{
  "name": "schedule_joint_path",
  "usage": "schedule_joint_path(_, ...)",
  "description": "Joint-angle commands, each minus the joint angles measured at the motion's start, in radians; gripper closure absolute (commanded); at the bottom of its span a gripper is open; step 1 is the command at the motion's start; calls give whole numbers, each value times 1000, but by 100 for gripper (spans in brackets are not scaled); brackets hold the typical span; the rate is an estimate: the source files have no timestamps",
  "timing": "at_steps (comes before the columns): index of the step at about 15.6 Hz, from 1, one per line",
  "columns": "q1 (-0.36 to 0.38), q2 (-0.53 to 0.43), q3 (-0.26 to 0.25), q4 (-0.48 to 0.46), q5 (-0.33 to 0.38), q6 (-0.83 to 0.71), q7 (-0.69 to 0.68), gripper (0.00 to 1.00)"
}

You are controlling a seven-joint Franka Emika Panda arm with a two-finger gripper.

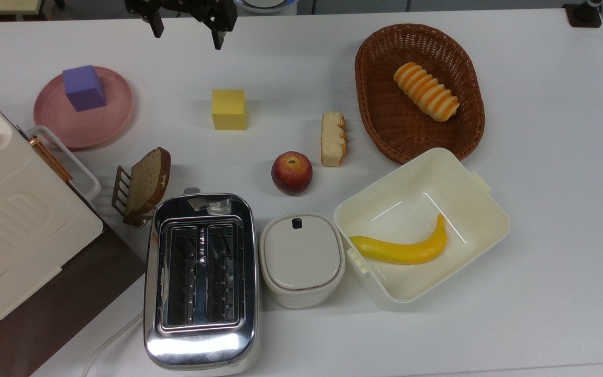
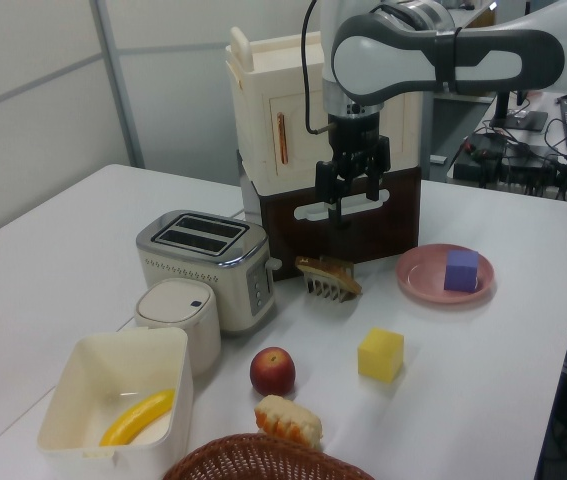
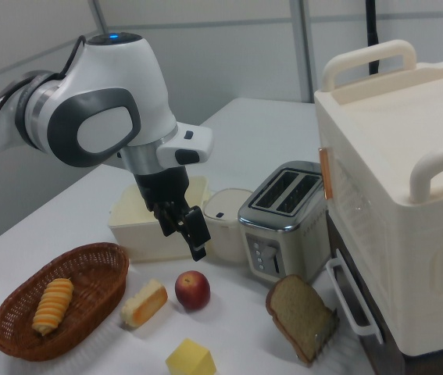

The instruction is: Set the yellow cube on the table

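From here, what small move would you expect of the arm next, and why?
Probably nothing beyond easing clear: the yellow cube already sits alone on the table, and the gripper hangs open and empty, high above the far edge.

The table (image 1: 542, 157) is smooth, matt white; the yellow cube (image 1: 229, 109) and purple cube (image 1: 84, 87) look matt, like foam or plastic; the plate (image 1: 108, 123) is smooth pink with a soft sheen; the toaster (image 1: 200, 345) is polished, mirror-bright metal; the basket (image 1: 380, 120) is rough brown wicker; the box (image 1: 484, 209) and lidded pot (image 1: 301, 259) are smooth cream plastic; the banana (image 1: 403, 250) and apple (image 1: 291, 173) are slightly glossy; the arm (image 3: 96, 117) has glossy white and grey shells.
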Motion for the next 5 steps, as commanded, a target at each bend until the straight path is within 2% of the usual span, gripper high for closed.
schedule_joint_path(1,28,-7,-21,-5,-5,-7,-17,0)
schedule_joint_path(5,28,-1,-21,-5,-5,-7,-17,0)
